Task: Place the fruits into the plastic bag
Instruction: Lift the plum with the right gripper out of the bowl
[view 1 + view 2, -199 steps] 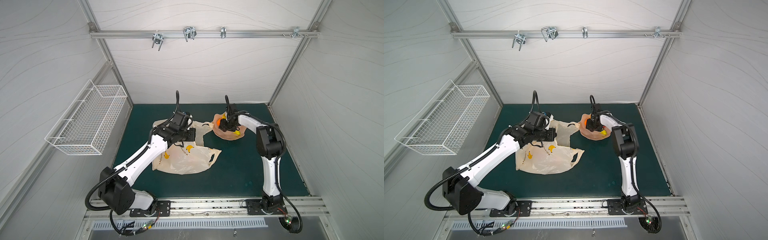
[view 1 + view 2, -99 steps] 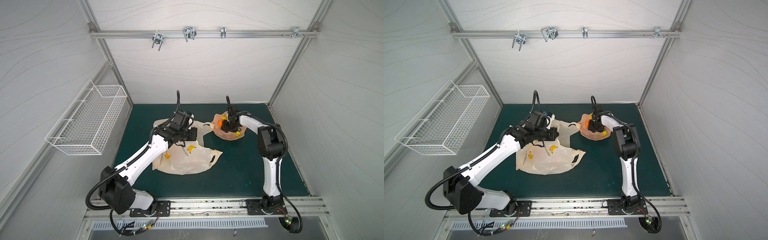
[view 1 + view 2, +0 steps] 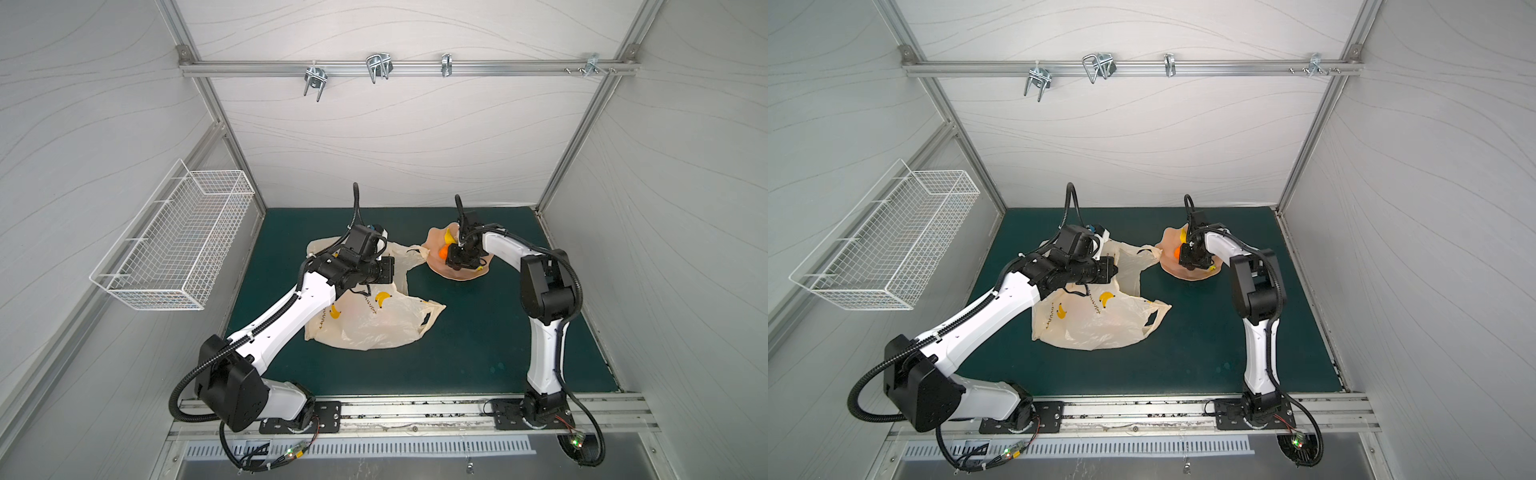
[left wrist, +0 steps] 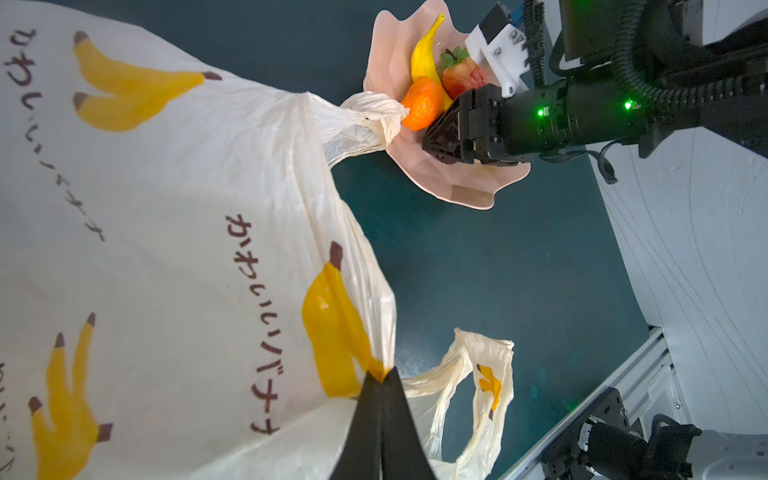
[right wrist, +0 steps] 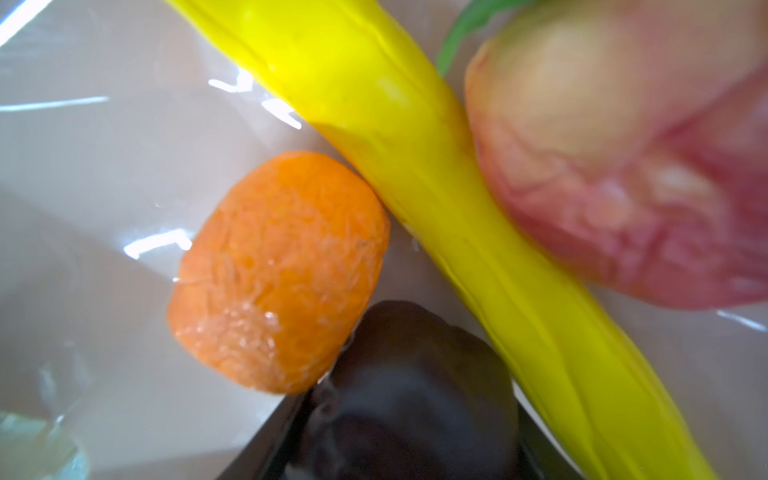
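Barely begun: fruit in the dish, none seen in the bag

Green mat [image 3: 478,353] carries the bag and the dish.

Plastic bag [image 3: 365,320] lies crumpled at mid-mat, mouth toward the dish. In both top views we make out no fruit shape through its thin film, so we judge nothing placed yet.

Left gripper [image 4: 380,380] has its fingers pressed together on the bag's rim, holding one edge of the mouth raised.

Pink scalloped dish [image 4: 457,183] sits just beside the bag. One handle loop [image 4: 365,120] lies against its rim.

In the dish:
- banana [image 4: 424,54], the longest, leaning up the wall
- strawberry [image 4: 463,77]
- orange [image 4: 422,104]
- a dark brown piece [image 5: 415,374]

Right gripper [image 4: 440,139] is down in the dish, fingers on either side of the dark brown piece. They have clamped it.

Our reading: the first pick is in hand and every transfer is left to do. Any other fruits would be hidden under the gripper.
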Robot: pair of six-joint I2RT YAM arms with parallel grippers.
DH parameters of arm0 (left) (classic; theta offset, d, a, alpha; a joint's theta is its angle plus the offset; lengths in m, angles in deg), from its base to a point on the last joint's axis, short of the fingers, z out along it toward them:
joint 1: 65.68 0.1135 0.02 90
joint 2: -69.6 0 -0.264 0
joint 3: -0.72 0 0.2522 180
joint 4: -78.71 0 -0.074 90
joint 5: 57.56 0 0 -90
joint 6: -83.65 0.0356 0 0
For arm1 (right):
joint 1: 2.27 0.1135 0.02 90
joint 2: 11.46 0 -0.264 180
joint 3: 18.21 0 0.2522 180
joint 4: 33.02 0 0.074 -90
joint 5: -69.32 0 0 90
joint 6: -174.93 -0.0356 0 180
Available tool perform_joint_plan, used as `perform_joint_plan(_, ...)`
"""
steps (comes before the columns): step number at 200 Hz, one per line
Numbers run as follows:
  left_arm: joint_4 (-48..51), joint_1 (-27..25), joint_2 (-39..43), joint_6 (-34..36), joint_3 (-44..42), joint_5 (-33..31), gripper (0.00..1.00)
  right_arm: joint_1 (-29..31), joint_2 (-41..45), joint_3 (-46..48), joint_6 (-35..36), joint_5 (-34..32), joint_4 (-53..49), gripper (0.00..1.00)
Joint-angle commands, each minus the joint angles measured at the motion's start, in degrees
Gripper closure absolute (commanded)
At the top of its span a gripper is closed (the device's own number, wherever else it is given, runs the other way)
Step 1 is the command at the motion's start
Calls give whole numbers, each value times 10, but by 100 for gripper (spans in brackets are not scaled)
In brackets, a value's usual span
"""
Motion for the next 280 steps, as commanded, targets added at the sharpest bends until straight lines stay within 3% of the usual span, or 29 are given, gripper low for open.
perform_joint_plan(1,-24,-2,16,-5,2,-10,100,-3,48,11,1,4,-23,50)
perform_joint_plan(110,-20,-6,16,7,5,-6,100,-6,128,2,-7,42,-63,51)
perform_joint_plan(218,-21,-5,0,14,21,4,100,-43,206,38,-81,217,-28,53)
perform_joint_plan(280,-16,-5,-4,16,25,6,100,-76,226,113,-163,335,65,55)
